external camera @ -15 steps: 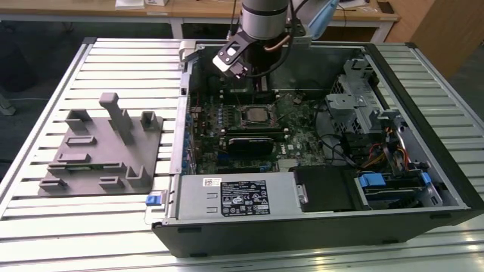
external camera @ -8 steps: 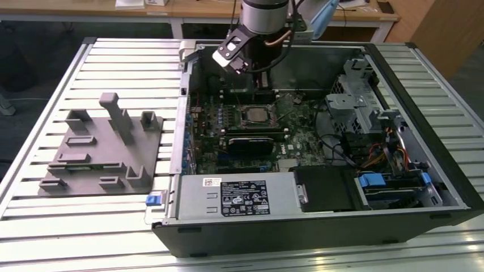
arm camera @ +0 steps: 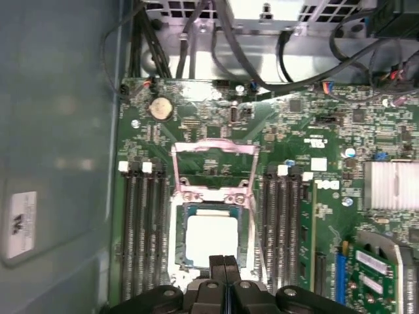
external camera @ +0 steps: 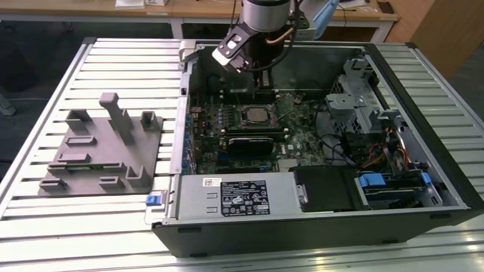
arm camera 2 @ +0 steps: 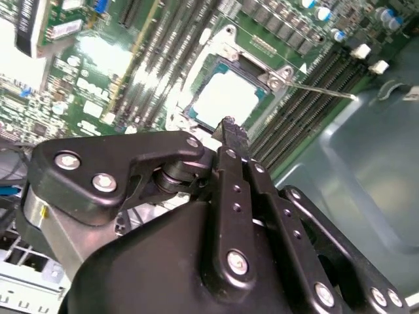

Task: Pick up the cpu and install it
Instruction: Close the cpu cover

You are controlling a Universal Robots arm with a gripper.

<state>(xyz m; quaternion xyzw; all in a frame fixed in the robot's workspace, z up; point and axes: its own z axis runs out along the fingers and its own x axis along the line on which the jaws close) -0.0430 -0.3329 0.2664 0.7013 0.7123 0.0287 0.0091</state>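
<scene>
The cpu (arm camera: 211, 237) lies flat in the socket (arm camera: 175, 242) on the green board (arm camera: 308, 163) with its pale metal top facing up. The socket's metal frame (arm camera: 213, 146) is swung open beside it, not closed over the chip. The gripper (arm camera: 223, 261) hangs just over one edge of the cpu, its two black jaws pressed together with nothing between them (in the second wrist view the fingertips (arm camera 2: 228, 127) stand over the chip's edge; whether they touch it I cannot tell). In the exterior view the arm reaches down into the open computer case (external camera: 318, 229), which rests on a slatted table (external camera: 76, 238) — a grey tray (external camera: 106, 150) lies just beside the case, on the exterior view's left.
</scene>
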